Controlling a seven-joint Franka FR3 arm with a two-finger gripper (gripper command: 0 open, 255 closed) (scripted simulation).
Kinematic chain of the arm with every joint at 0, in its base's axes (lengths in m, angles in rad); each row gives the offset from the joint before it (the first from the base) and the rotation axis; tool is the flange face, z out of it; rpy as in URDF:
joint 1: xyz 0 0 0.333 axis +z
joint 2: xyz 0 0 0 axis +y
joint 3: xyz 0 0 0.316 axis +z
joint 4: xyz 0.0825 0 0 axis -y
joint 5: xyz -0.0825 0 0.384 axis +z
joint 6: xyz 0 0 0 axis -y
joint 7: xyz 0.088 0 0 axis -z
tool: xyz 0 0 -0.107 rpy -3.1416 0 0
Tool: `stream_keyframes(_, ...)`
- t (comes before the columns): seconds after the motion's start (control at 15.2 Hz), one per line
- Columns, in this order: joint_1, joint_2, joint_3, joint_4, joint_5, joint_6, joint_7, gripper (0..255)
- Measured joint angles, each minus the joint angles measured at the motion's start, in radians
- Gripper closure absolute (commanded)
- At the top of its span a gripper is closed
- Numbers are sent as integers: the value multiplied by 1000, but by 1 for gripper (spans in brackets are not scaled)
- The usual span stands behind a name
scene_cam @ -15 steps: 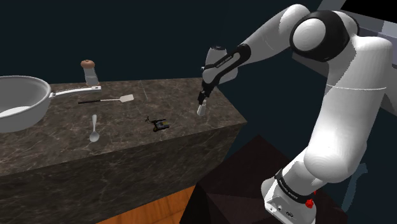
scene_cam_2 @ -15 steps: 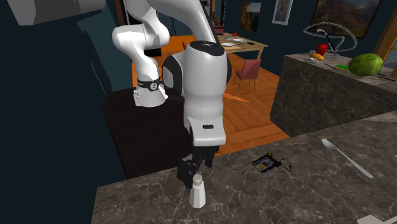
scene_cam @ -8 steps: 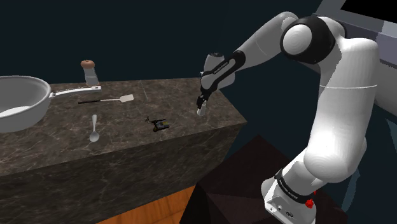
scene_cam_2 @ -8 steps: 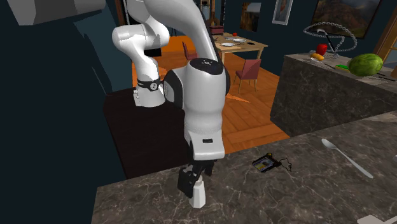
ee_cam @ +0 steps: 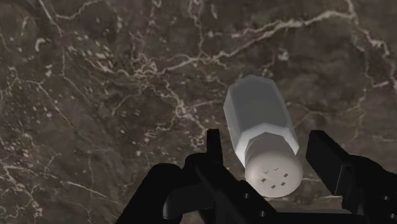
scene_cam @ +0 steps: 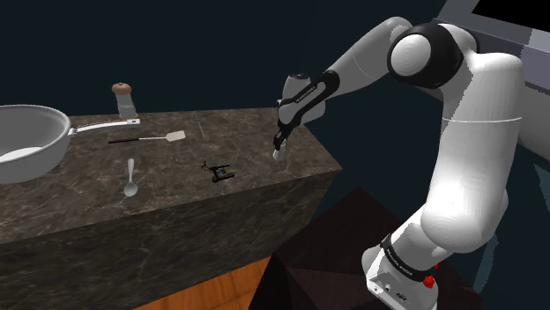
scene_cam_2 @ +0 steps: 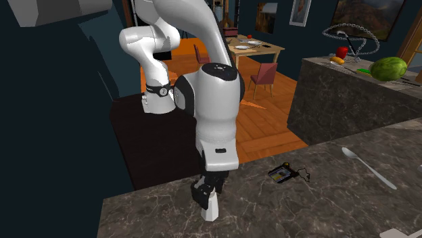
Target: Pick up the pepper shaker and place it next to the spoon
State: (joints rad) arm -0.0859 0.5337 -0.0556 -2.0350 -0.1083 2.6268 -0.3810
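the pale grey, faceted pepper shaker with a round perforated cap (ee_cam: pixel 257 118) stands upright on the dark veined marble countertop (ee_cam: pixel 95 76). it is near the counter's edge at the shoulder view's right, well apart from the small silver spoon (scene_cam: pixel 130 178). the all-black two-finger gripper (ee_cam: pixel 267 137) is down around it with its jaws spread. one finger sits on each side of the body and a sliver of gap shows either way, so nothing is clasped yet. the shaker looks small, rigid and light, and probably smooth and a little slippery. being tall and narrow, it should tip easily. the flat facets just under the cap seem the best place to pinch, squarely across. a modest squeeze should do, while a lopsided close could nudge it over.
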Motion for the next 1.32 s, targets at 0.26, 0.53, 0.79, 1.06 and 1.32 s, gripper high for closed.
stream_keyframes(0.26,0,0,0,0,0,0,0,255)
stream_keyframes(0.53,0,-1,0,-1,0,1,0,255)
stream_keyframes(0.79,-1,-22,1,0,1,-21,-3,255)
stream_keyframes(1.06,0,-66,2,-6,3,-60,-6,255)
stream_keyframes(1.32,-2,-109,2,-12,5,-97,-12,255)
